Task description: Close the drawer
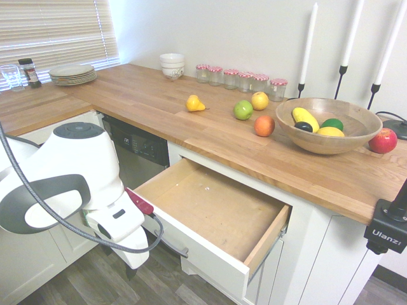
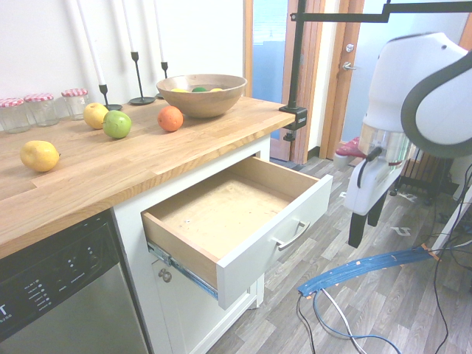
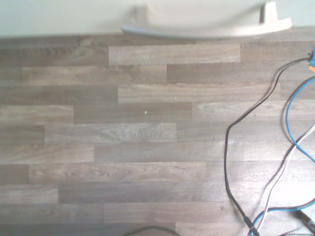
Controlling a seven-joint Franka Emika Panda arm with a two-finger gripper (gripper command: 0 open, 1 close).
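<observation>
The drawer (image 1: 210,206) stands pulled far out from under the wooden counter. Its light wood inside is empty, and its flat white front (image 2: 273,228) carries a curved silver bar handle (image 2: 292,236). My gripper (image 2: 365,225) hangs over the floor out in front of the drawer, pointing down. It stands apart from the front with its fingers open and nothing between them. In the first exterior view both dark tips of the gripper (image 1: 130,273) show under the white arm. The wrist view looks straight down at the floor, with the handle (image 3: 206,30) and the drawer front (image 3: 64,17) along one edge.
A dishwasher (image 1: 137,155) sits beside the drawer. On the counter (image 1: 159,101) are loose fruit, a wooden fruit bowl (image 1: 327,124), jars (image 1: 241,79), stacked plates (image 1: 72,73) and candle holders. Cables (image 2: 354,269) lie on the wood floor.
</observation>
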